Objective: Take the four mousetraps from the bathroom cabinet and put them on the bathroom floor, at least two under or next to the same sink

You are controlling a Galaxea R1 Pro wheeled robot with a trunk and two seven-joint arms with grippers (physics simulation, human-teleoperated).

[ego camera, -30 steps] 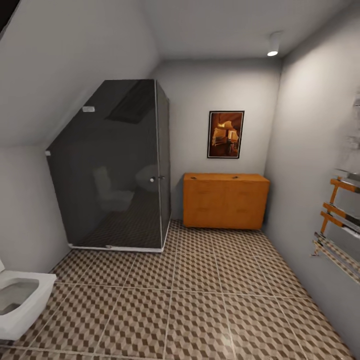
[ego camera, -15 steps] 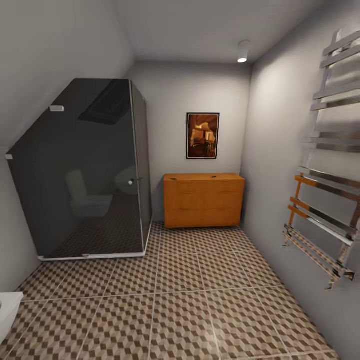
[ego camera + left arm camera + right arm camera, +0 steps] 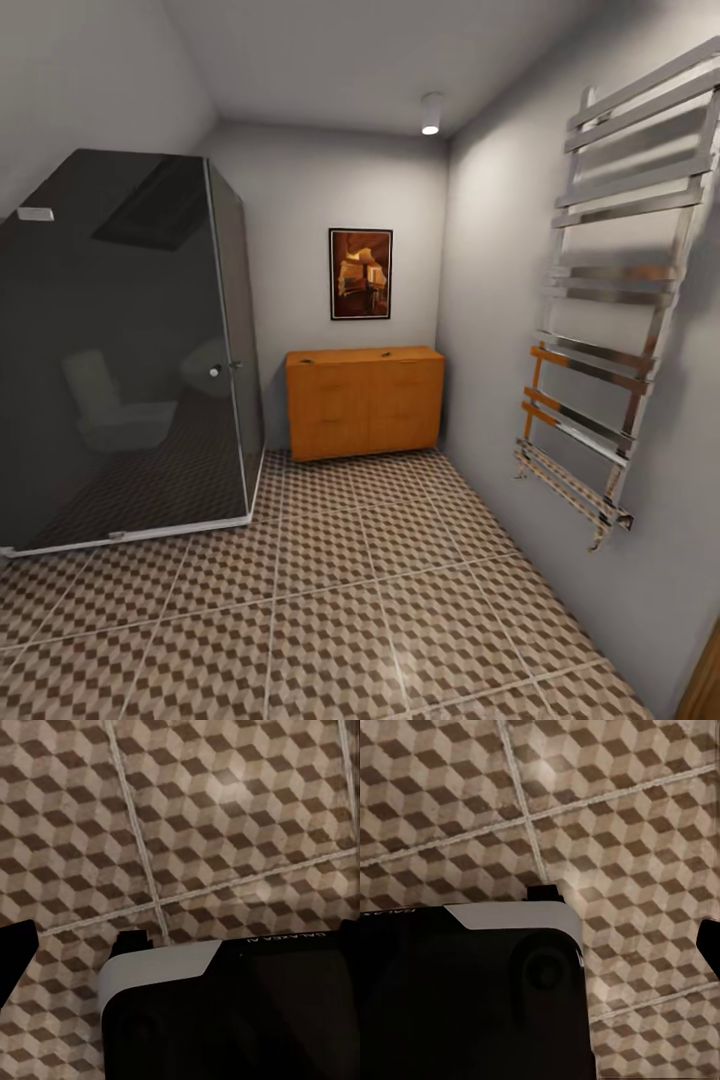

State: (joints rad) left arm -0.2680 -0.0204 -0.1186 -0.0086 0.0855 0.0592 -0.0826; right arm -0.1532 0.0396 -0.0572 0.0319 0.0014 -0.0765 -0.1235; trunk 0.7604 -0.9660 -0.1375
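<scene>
Four mousetraps are our goal, and none can be made out yet. From left: a dark glass shower enclosure (image 3: 120,350), the orange-brown cabinet (image 3: 365,400) against the far wall, a chrome towel rail (image 3: 610,300). We judge we should cross the bathroom floor (image 3: 350,600) squarely toward its front. Both tools are open.

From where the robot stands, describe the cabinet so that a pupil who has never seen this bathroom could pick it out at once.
Look to the far wall, past the dark glass shower enclosure. Beneath the framed picture stands the cabinet, low, with a flat top, resting on the bathroom floor. It is the one orange-brown wooden piece among grey walls, dark glass and the chrome towel rail.
</scene>
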